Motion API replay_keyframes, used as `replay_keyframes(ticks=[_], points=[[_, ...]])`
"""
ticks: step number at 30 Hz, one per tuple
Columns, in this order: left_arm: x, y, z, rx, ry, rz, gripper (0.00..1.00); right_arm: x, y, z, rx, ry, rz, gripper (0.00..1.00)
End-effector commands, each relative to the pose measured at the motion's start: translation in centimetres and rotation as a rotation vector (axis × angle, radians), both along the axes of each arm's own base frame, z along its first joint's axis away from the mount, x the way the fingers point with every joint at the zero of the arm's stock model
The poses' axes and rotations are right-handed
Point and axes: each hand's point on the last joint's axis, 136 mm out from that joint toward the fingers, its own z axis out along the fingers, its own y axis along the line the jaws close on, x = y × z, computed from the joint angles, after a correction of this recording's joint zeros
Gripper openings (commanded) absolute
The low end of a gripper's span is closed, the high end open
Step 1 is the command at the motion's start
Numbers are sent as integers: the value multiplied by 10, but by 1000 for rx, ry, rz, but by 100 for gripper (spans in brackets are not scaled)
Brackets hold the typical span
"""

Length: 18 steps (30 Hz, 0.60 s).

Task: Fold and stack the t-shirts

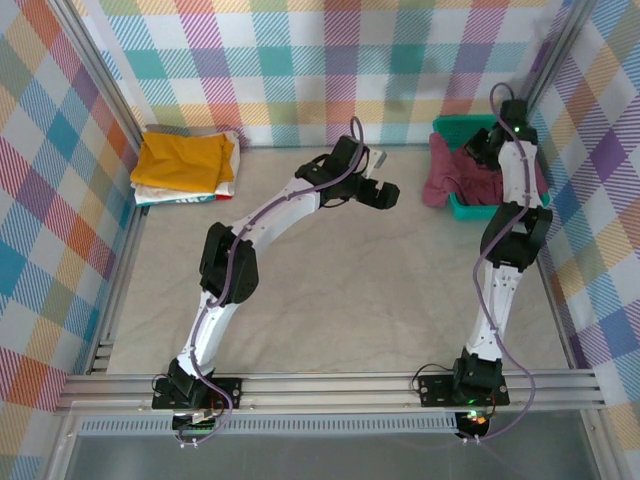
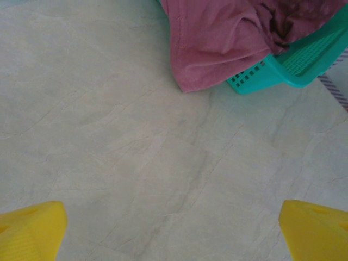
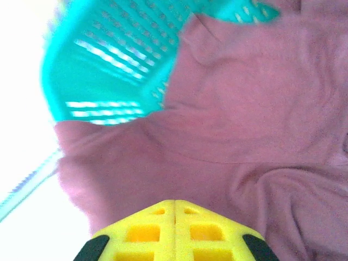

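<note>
A maroon t-shirt (image 1: 445, 180) lies crumpled in the teal mesh basket (image 1: 470, 208) at the far right, one part spilling over the rim onto the table. My right gripper (image 1: 478, 150) is above the basket. In the right wrist view its yellow fingers (image 3: 175, 202) are shut together, tips above the maroon t-shirt (image 3: 244, 109). My left gripper (image 1: 383, 193) hovers open over the table just left of the basket. Its yellow fingertips (image 2: 32, 228) stand wide apart with bare table between them, and the shirt (image 2: 217, 43) lies ahead. A folded mustard t-shirt (image 1: 180, 160) rests on a white one (image 1: 185, 196) at the far left.
The basket (image 2: 293, 68) sits against the right wall, its mesh wall (image 3: 114, 60) close to my right fingers. Plaid fabric walls and metal rails enclose the table (image 1: 330, 290). The folded stack occupies the back left corner.
</note>
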Motion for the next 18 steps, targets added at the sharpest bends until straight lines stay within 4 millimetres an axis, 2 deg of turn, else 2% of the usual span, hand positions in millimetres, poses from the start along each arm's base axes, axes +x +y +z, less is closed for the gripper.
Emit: replay_keyframes(ticks=[1, 5, 7, 8, 9, 10, 11, 14, 18], points=[[-14, 7, 82, -132, -91, 10, 100, -15, 14, 104, -48, -204, 16, 0], [-29, 15, 119, -202, -152, 1, 100, -43, 29, 152, -102, -271, 25, 0], [-33, 21, 127, -217, -191, 3, 100, -54, 30, 160, -111, -268, 21, 0], [-33, 22, 128, -216, -201, 5, 100, -56, 28, 154, -117, -247, 13, 0], [-34, 23, 125, -209, -202, 1, 100, -55, 27, 139, -119, -206, 11, 2], [-34, 23, 120, -199, -193, 0, 100, -52, 28, 121, -109, -159, 27, 21], [-34, 23, 117, -191, -183, 0, 100, -49, 34, 105, -82, -119, 55, 35], [-34, 24, 98, -158, -144, 7, 100, -45, 53, 67, -5, -26, 133, 50], [-35, 29, 82, -123, -123, 21, 100, -42, 55, 34, 0, 38, 148, 65]])
